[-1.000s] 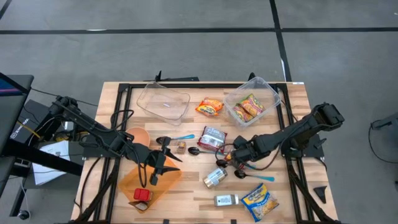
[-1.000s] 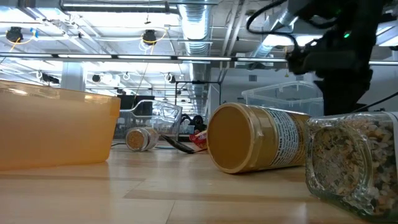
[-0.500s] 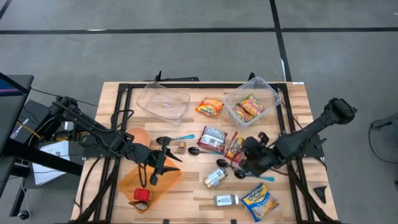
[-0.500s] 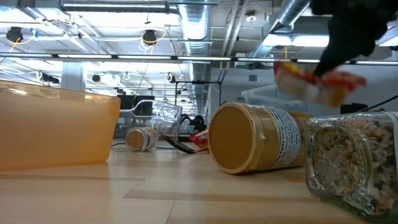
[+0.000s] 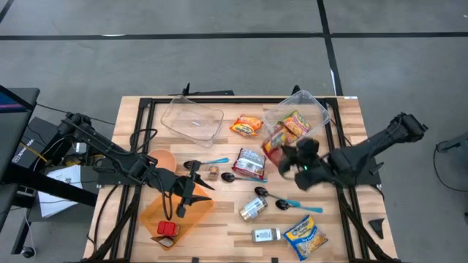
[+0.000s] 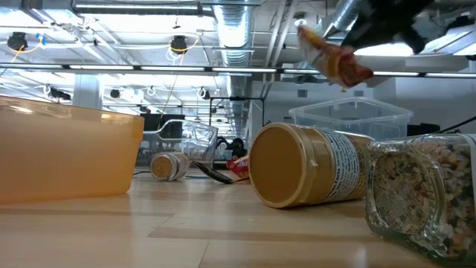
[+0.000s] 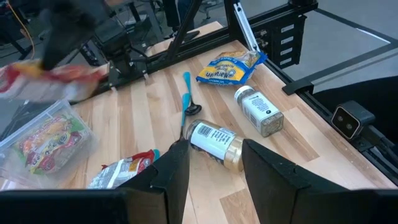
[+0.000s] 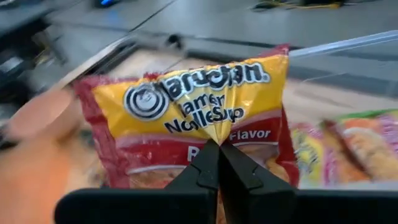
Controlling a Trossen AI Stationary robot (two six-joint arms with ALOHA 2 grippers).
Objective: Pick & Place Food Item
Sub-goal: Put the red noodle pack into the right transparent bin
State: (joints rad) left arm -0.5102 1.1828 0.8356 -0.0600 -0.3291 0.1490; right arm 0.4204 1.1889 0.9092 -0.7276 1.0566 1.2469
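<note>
Above the bench, one red-and-yellow ramen noodle packet [image 8: 199,118] hangs clamped in the right pincer [image 5: 287,150].
Two clear plastic tubs [image 5: 191,119] sit nearby; the left pincer [image 7: 209,163], fingers apart, hovers well up, empty.

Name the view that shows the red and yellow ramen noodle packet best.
Right wrist view: the red and yellow ramen noodle packet fills it, label readable, pinched by the right gripper. High view and low view show it small; the left wrist view blurred.

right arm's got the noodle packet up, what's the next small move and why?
Probably carry it a little further over the clear bin and open. The right gripper is shut on the ramen packet, lifted off the table beside the bin, which already holds similar packets.
</note>
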